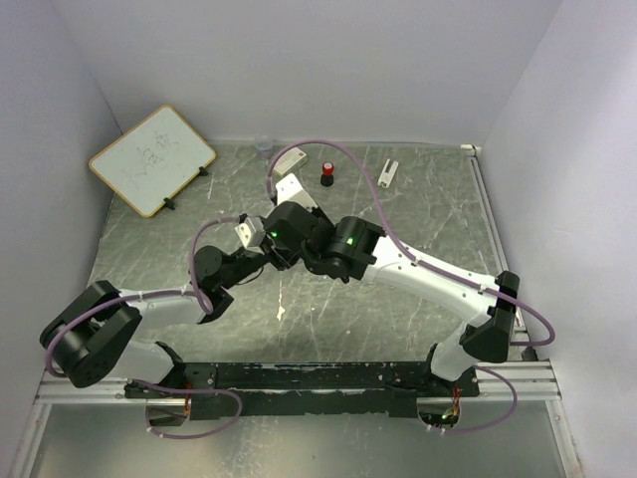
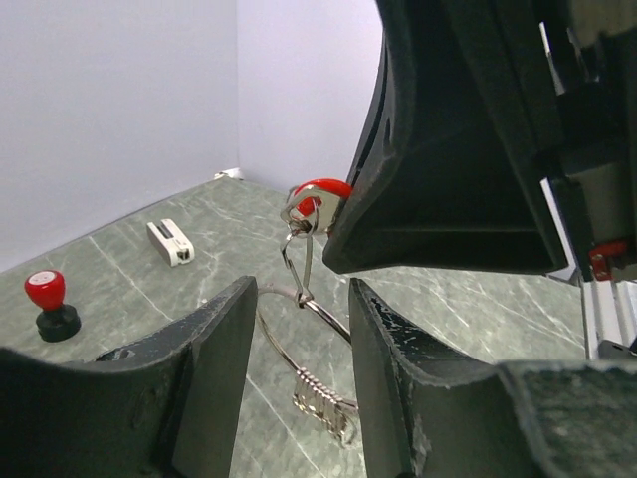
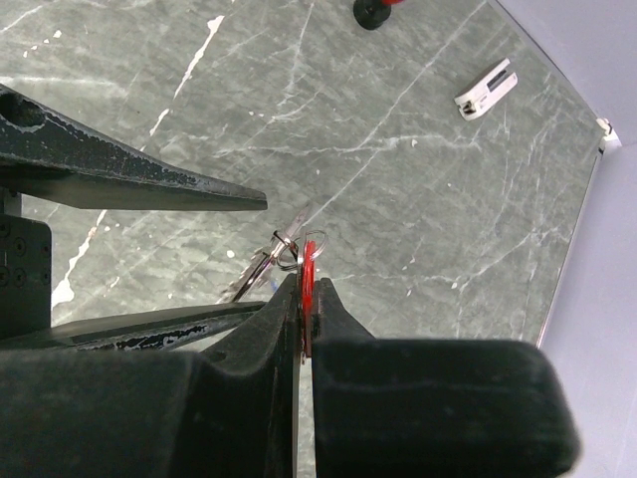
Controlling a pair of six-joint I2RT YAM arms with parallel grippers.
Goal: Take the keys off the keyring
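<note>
My right gripper [image 3: 309,291] is shut on the red head of a key [image 3: 310,261] and holds it above the table. A small link [image 2: 304,254] hangs from the red key [image 2: 320,189] down to the keyring [image 2: 320,398], a thin silvery wire loop with a coiled section. The keyring hangs between the spread fingers of my left gripper [image 2: 303,289]. From the right wrist, the keyring [image 3: 261,271] lies near the lower left finger [image 3: 149,327] and apart from the upper one [image 3: 149,184]. The other keys cannot be made out. From above, both grippers [image 1: 299,239] meet at mid-table, their fingertips hidden.
A small black object with a red top [image 1: 326,175] and a small white piece [image 1: 387,172] lie at the back. A framed whiteboard [image 1: 151,159] leans at the back left, with a white block [image 1: 291,157] and a clear cup [image 1: 264,145] near the back wall.
</note>
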